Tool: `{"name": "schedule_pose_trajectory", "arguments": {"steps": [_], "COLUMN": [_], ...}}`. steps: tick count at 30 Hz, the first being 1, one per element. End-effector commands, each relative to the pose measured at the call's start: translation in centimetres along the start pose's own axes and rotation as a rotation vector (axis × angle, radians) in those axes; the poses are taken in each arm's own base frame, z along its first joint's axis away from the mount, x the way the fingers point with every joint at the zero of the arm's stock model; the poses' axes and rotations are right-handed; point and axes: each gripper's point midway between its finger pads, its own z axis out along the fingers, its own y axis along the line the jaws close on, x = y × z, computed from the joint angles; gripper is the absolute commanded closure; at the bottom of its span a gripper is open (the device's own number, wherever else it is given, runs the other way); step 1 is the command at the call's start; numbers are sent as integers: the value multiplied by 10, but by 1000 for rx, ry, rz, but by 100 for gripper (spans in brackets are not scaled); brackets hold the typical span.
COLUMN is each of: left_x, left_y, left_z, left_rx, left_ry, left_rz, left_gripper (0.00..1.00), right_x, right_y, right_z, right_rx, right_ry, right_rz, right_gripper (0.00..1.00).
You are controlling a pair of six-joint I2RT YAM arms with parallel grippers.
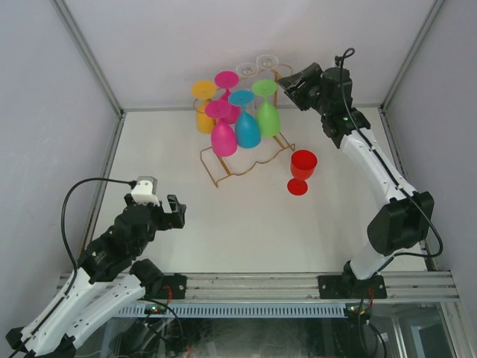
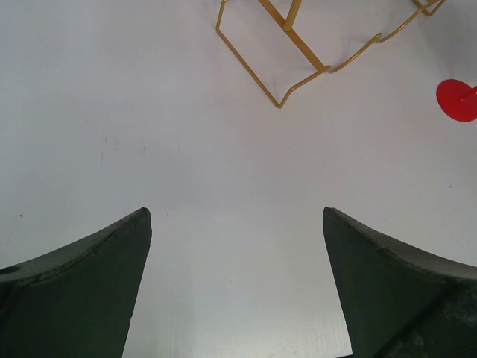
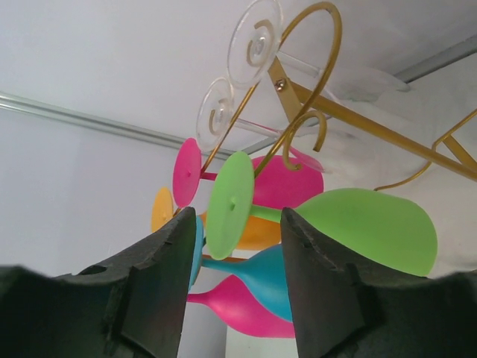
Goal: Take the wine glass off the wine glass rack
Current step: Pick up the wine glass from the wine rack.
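Nearest, the left gripper (image 2: pixel 235 218) hangs spread wide over the table (image 2: pixel 186 164). Farther back, a red glass (image 1: pixel 302 170) stands beside the wine glass rack (image 3: pixel 358 121). There the green wine glass (image 3: pixel 373 227) hangs upside down, its foot just ahead of the right gripper's (image 3: pixel 238 224) parted fingers, perhaps not touching.

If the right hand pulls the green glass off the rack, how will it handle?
The green glass looks like opaque plastic, so probably light and not brittle. Hanging upside down from the rack, it may swing. Its smooth rounded bowl might roll.
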Motion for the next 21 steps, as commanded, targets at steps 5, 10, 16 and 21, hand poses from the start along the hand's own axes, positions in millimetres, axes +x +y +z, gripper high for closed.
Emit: {"name": "schedule_pose_trajectory", "arguments": {"steps": [5,10,16,21], "left_x": [-15,-15,-16,-18], "left_y": [-6,-6,-5,-3], "left_z": [-2,-1,-2,-3], "left_rx": [23,17,12,8], "left_ry": [-40,-37,-43,-54], "left_rz": [-28,-24,-26,-31], "left_gripper": [0,0,0,0], "right_x": [3,7,15,14], "right_y": [23,24,23,21], "right_z": [9,19,25,25], "right_rx": [-83,-80,-85,-74], "right_ry": [38,65,103,96], "right_rz": [25,20,37,26], "right_gripper": [56,58,64,71]}}
